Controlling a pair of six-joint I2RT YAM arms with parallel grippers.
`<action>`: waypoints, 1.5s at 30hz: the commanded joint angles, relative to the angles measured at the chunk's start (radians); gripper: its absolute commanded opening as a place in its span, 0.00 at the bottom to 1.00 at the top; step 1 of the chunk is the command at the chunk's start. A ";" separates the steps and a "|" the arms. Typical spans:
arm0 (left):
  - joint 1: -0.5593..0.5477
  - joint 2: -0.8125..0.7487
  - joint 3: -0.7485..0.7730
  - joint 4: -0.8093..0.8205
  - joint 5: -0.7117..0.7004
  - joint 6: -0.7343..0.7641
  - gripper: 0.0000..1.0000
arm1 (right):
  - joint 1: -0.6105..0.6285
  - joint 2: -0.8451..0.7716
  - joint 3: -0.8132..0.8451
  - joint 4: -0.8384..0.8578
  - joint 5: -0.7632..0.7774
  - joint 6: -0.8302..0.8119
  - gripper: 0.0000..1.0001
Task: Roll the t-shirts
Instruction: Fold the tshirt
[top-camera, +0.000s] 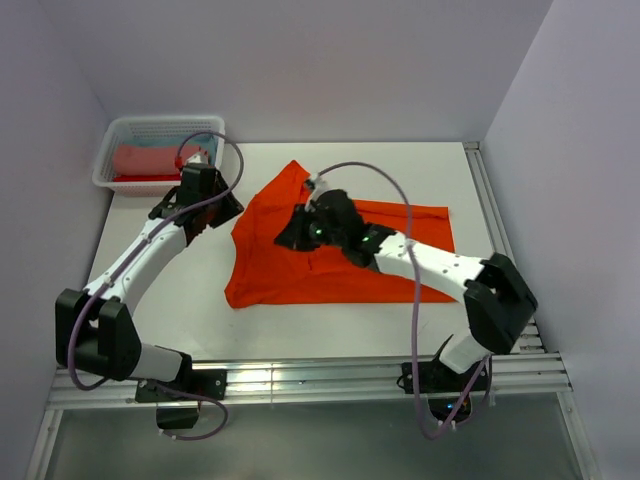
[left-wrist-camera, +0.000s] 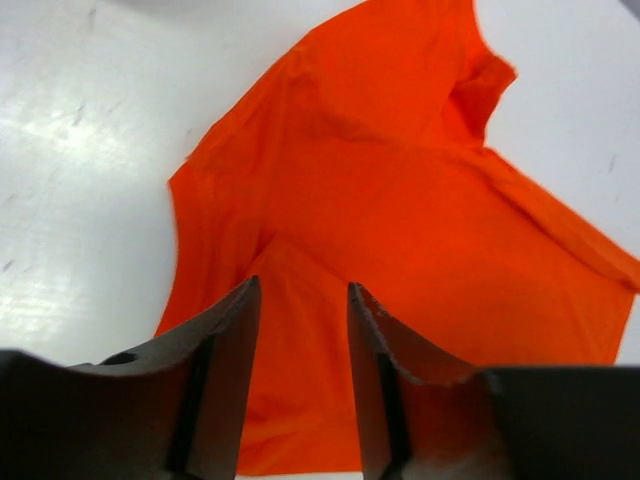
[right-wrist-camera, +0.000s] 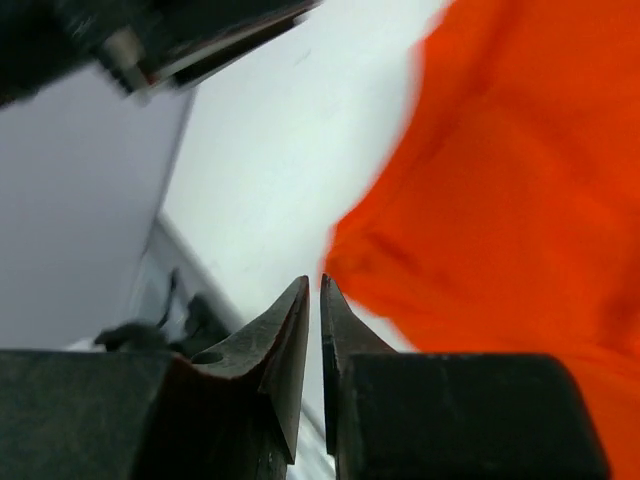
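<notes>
The right gripper (right-wrist-camera: 312, 285) hides the middle of the orange shirt (top-camera: 285, 275) spread on the white table (top-camera: 180, 310), its fingers closed to an empty slit. The left gripper (left-wrist-camera: 300, 285) hangs at the shirt's left edge, fingers parted, empty. Its cable (top-camera: 238, 160) crosses the rolls (top-camera: 140, 160) in the corner basket (top-camera: 108, 152) by pale walls.

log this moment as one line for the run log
stage: orange t-shirt laid out, not rolled | left tool: open, empty, near shirt | right tool: nearly shut, empty, over shirt
</notes>
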 joint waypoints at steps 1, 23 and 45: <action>-0.005 0.072 0.080 0.115 0.057 0.013 0.47 | -0.122 -0.082 -0.047 -0.185 0.157 -0.070 0.17; 0.004 0.935 0.972 0.119 0.155 0.171 0.91 | -0.494 -0.330 -0.102 -0.276 0.326 -0.124 0.26; 0.042 1.274 1.188 0.432 0.445 0.210 0.75 | -0.690 -0.448 -0.346 -0.102 0.266 -0.070 0.23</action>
